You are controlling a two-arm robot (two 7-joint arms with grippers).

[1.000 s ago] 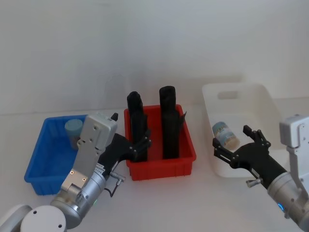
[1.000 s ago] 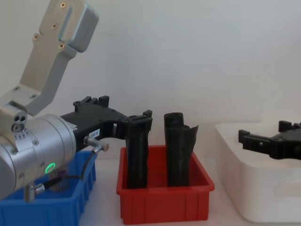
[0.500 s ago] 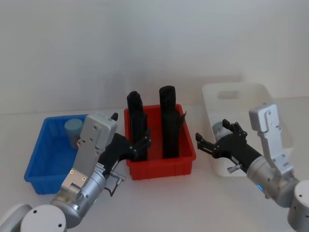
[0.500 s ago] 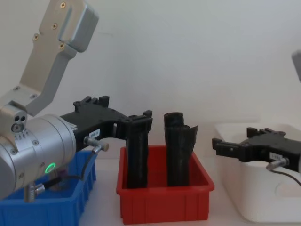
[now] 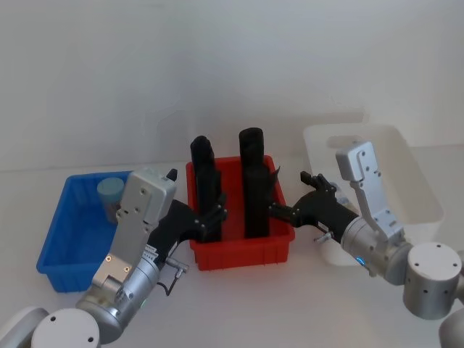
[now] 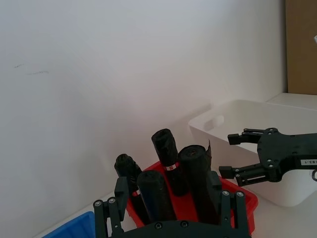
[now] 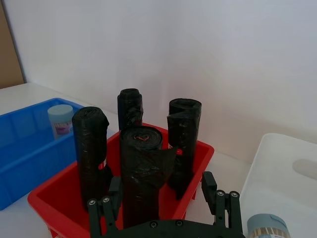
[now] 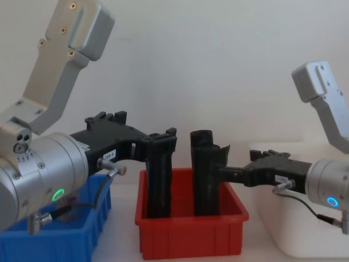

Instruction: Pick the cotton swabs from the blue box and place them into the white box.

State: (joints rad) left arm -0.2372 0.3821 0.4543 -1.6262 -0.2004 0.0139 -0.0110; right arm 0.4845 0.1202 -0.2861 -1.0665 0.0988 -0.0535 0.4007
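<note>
Nearest, both tools are spread empty, the left tool (image 5: pixel 210 217) and right tool (image 5: pixel 290 206) by the red bin (image 5: pixel 243 250); beyond, one cotton swab tub (image 5: pixel 110 194) stands in the blue box (image 5: pixel 61 250), likely light, rigid, slippery, best gripped round its sides.

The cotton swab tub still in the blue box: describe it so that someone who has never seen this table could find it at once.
Start at the blue box, the leftmost of three bins. In its far corner, nearest the red bin, stands one small tub with a pale blue round lid. The neighbouring rolls are tall and black.
</note>
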